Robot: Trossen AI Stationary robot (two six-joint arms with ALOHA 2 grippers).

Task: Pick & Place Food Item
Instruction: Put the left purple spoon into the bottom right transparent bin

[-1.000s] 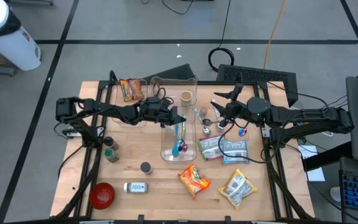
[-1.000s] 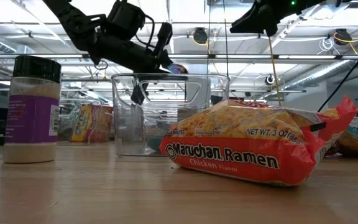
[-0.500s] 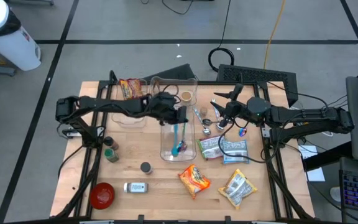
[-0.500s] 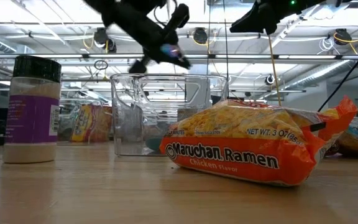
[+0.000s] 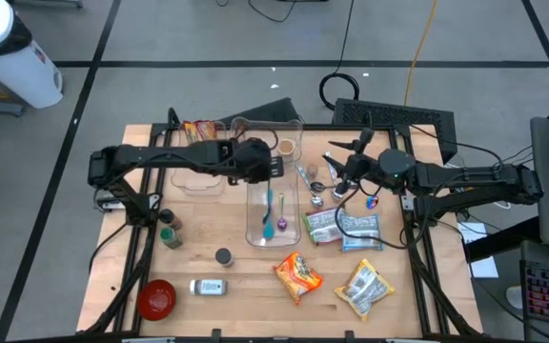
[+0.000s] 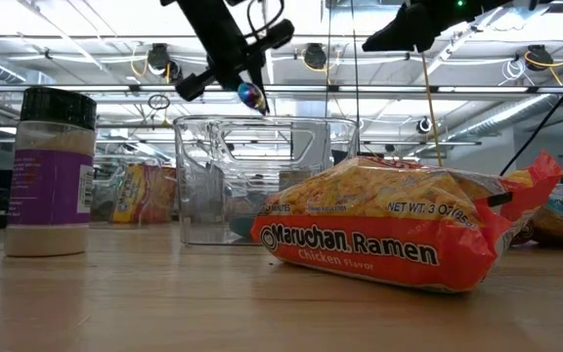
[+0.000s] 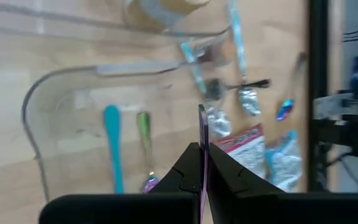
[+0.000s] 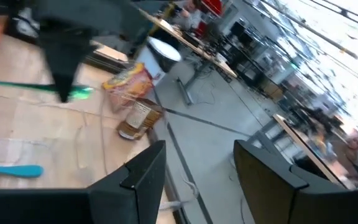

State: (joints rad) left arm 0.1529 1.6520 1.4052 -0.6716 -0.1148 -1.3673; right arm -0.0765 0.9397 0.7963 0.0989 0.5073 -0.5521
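Observation:
My left gripper (image 5: 273, 170) hangs over the far end of a clear container (image 5: 273, 211), shut on a thin iridescent purple utensil (image 7: 202, 124). A blue spoon (image 5: 268, 208) and a green utensil (image 5: 281, 204) lie in the container. My right gripper (image 5: 335, 170) waits open to the container's right, high over loose spoons (image 5: 315, 186), with nothing between its fingers (image 8: 145, 171). An orange ramen packet (image 5: 297, 274) lies flat near the front edge, filling the low view (image 6: 399, 235). A yellow snack bag (image 5: 365, 288) lies to the ramen packet's right. My left gripper pinches the utensil's thin handle (image 7: 202, 163) between its two fingers, which lie along it and slant down from the table's left. The utensil shows edge-on in the wrist view. Its shiny rounded end (image 6: 252, 95) sticks out below the fingertips, clear of the container's rim.
Silvery packets (image 5: 343, 227) lie right of the container. A spice jar (image 6: 52, 171), small bottles (image 5: 168, 229) and a red bowl (image 5: 156, 298) stand on the left half. A clear cup (image 5: 286, 145) and a snack pack (image 5: 201, 135) sit at the far edge.
My left gripper has risen slightly, just above the container's rim, and tipped its fingers steeply downward, staying shut on the utensil, whose shiny end has come up with it.

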